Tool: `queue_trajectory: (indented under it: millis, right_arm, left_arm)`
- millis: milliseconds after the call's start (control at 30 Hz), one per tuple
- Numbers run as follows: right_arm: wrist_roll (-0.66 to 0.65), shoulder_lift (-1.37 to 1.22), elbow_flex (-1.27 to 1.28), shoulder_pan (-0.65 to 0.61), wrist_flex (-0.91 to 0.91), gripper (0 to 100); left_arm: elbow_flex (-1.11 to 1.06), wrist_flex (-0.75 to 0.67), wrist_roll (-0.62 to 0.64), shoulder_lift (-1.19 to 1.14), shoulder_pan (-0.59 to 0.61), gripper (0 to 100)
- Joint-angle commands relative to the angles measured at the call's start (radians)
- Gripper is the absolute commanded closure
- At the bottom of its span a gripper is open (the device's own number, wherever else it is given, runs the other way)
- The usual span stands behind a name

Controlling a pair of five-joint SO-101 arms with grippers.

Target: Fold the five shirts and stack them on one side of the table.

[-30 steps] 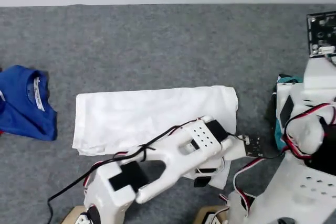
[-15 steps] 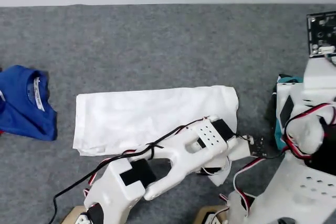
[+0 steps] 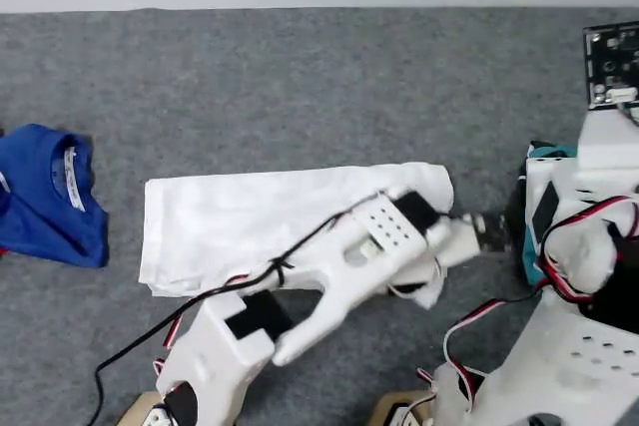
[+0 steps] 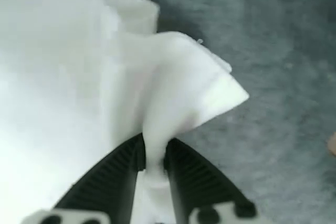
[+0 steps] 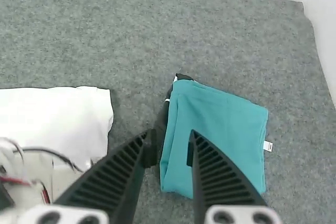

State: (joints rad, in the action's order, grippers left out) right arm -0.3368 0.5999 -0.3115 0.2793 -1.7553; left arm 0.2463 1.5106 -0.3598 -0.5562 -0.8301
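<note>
A white shirt (image 3: pixel 250 221) lies folded into a long strip in the middle of the grey table. My left gripper (image 3: pixel 419 284) is at its near right corner and is shut on a pinch of white shirt (image 4: pixel 173 82) cloth, which rises in a peak between the left gripper's (image 4: pixel 153 158) fingers. A blue shirt (image 3: pixel 45 197) lies at the left edge. A folded teal shirt (image 5: pixel 220 135) lies at the right, on something dark. My right gripper (image 5: pixel 168 150) hangs above the teal shirt's edge, slightly open and holding nothing.
The right arm's white body (image 3: pixel 579 246) covers most of the teal shirt (image 3: pixel 544 152) in the high view. A black board (image 3: pixel 611 62) stands at the far right. Bare grey table (image 3: pixel 300 87) stretches behind the white shirt.
My left gripper has lifted the white shirt's near right corner and carried it away from the front edge, toward the far right. The right arm has stayed still.
</note>
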Motion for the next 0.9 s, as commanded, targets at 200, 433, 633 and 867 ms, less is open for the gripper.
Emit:
queue_trajectory:
  millis: [200, 433, 633, 867]
  right_arm:
    - [0.009, 0.005, 0.008, 0.010, -0.038, 88.7]
    - [0.011, 0.015, 0.087, 0.008, -0.031, 88.7]
    - [0.011, 0.016, 0.087, 0.008, -0.031, 88.7]
    - [0.011, 0.016, 0.087, 0.008, -0.031, 88.7]
  left_arm:
    - [0.062, -0.015, -0.003, 0.011, 0.135, 90]
    - [0.062, -0.097, -0.003, 0.011, 0.252, 82]
    - [0.062, -0.158, -0.008, 0.009, 0.327, 82]
    - [0.065, -0.176, -0.009, 0.017, 0.356, 82]
